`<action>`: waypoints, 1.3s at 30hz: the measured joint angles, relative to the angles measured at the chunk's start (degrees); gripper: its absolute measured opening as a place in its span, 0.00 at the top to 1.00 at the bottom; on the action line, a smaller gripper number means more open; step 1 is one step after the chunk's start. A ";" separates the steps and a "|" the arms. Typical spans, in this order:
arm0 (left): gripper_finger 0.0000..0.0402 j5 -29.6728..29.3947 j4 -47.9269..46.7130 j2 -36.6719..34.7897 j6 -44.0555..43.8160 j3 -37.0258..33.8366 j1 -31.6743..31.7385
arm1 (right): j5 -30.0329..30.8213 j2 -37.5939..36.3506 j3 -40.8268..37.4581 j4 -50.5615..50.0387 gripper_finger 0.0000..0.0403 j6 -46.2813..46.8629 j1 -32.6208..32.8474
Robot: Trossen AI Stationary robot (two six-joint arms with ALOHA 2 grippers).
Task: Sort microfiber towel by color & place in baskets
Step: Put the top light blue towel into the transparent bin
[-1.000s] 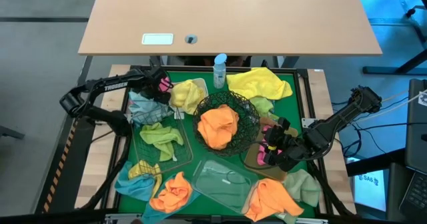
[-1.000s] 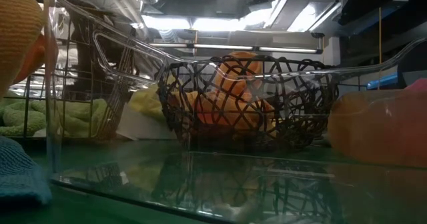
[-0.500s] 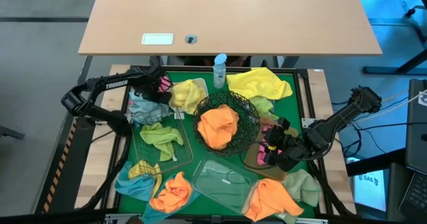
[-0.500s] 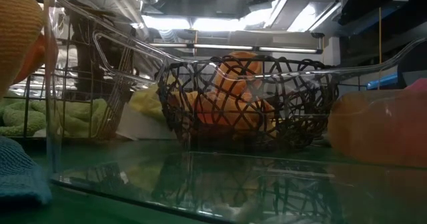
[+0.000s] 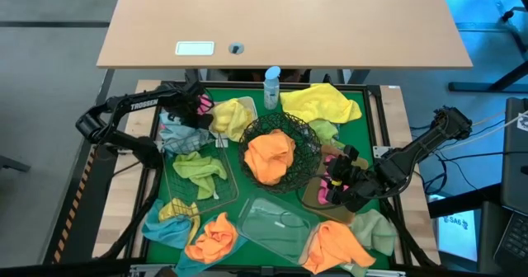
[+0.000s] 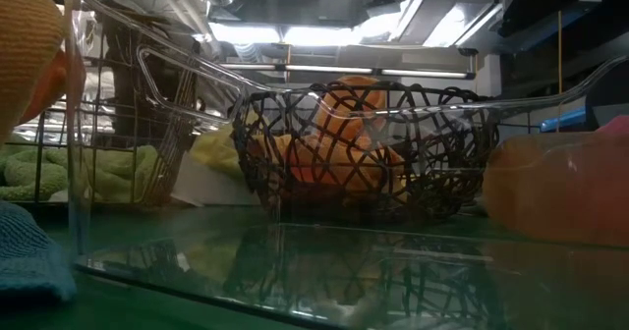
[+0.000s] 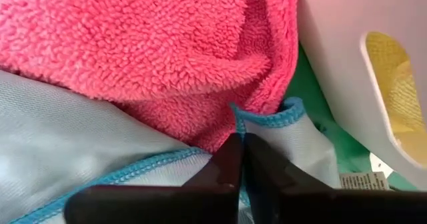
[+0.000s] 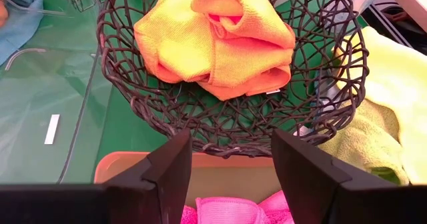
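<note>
Only the left hand crowds towels: left hand closed, right hand spread.

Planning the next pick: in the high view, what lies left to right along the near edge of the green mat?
Light blue towel → orange towel → clear plastic tray → orange towel → pale green towel.

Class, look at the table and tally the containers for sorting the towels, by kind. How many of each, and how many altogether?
Black wire bowl: 1
Wire basket: 1
Clear tray: 1
Tan tray: 1
White tub: 1
Total: 5
</note>
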 joint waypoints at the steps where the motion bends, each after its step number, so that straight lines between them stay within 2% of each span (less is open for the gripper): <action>1: 0.98 0.50 0.00 0.00 0.03 0.00 0.00 | 0.00 0.00 0.00 0.00 0.50 -0.02 0.00; 8: 1.00 5.61 0.04 -0.04 1.54 0.00 0.00 | 0.00 0.00 0.00 0.00 0.50 0.00 -0.01; 16: 1.00 7.50 0.04 -0.92 2.95 0.00 0.00 | 0.00 0.00 0.00 0.00 0.50 0.00 -0.02; 21: 1.00 8.66 0.04 -4.55 3.09 0.00 0.81 | 0.00 0.00 0.00 0.02 0.50 0.00 0.00; 30: 1.00 15.99 0.01 -9.87 3.02 0.00 2.27 | 0.00 -0.01 0.00 0.02 0.50 0.00 -0.02; 39: 1.00 17.11 3.07 -14.19 2.55 0.00 2.28 | 0.00 0.00 0.00 0.02 0.50 0.00 -0.01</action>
